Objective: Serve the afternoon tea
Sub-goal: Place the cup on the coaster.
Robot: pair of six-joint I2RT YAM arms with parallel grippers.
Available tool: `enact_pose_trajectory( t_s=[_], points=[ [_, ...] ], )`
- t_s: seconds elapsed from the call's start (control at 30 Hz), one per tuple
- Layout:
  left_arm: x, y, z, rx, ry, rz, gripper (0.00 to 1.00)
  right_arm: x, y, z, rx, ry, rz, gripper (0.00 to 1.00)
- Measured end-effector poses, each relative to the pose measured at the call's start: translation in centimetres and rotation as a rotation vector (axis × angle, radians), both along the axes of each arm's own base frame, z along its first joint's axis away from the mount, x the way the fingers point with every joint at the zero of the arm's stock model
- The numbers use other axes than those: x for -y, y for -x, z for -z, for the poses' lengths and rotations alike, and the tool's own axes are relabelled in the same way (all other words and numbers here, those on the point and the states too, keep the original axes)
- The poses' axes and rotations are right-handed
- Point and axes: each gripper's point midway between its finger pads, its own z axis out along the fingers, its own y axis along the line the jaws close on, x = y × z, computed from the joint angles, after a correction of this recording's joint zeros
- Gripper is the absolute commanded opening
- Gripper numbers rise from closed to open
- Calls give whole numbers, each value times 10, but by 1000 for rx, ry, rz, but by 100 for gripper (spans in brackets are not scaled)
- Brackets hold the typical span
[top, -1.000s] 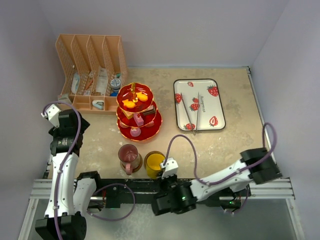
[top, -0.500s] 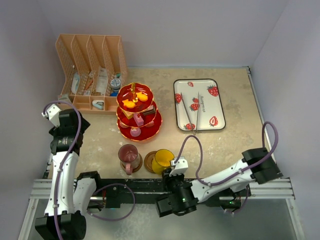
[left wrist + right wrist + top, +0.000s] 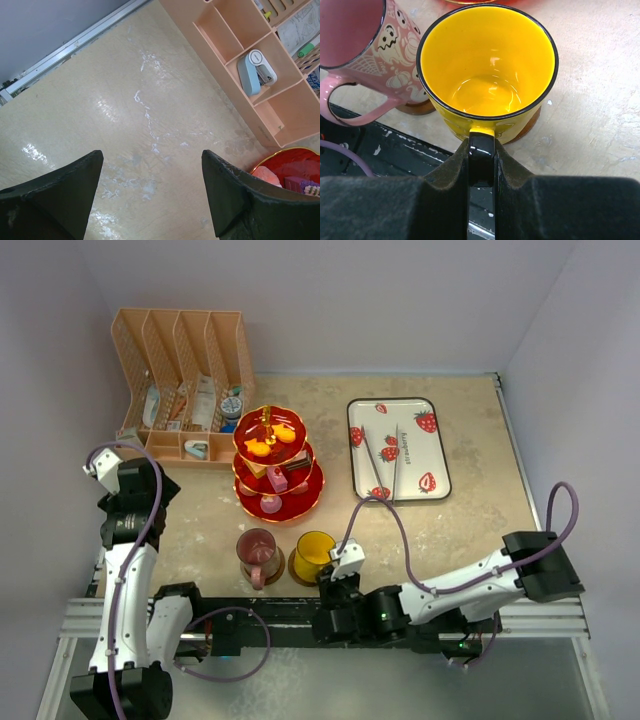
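The red three-tier stand with small cakes on it stands mid-table; its lowest rim shows in the left wrist view. Near the front edge, the pink mug and the yellow mug stand side by side. The yellow mug rests on a brown coaster. My right gripper is shut on the yellow mug's black handle. My left gripper hangs open over bare table left of the stand, holding nothing.
A peach desk organizer with small items stands at the back left. A white strawberry-print tray at the back right holds metal tongs. The black rail runs just in front of the mugs at the near edge.
The yellow mug, held by my right gripper, slid right off its coaster and has come back left onto it. The right elbow swung further right. The left arm stayed put.
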Motion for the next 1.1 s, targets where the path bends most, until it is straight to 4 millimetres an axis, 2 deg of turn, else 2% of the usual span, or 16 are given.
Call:
enact_pose_trajectory(
  t_s=[0.17, 0.33, 0.73, 1.0, 1.1],
  points=[
    [0, 0, 0, -2, 0, 0, 78, -5, 1, 13, 12, 55, -5, 0],
    [0, 0, 0, -1, 0, 0, 78, -1, 0, 25, 22, 111, -3, 0],
    [0, 0, 0, -1, 0, 0, 78, -5, 1, 28, 32, 136, -6, 0],
    [0, 0, 0, -1, 0, 0, 78, -7, 0, 30, 42, 138, -8, 5],
    [0, 0, 0, -1, 0, 0, 78, -8, -1, 31, 55, 143, -1, 10]
  ],
)
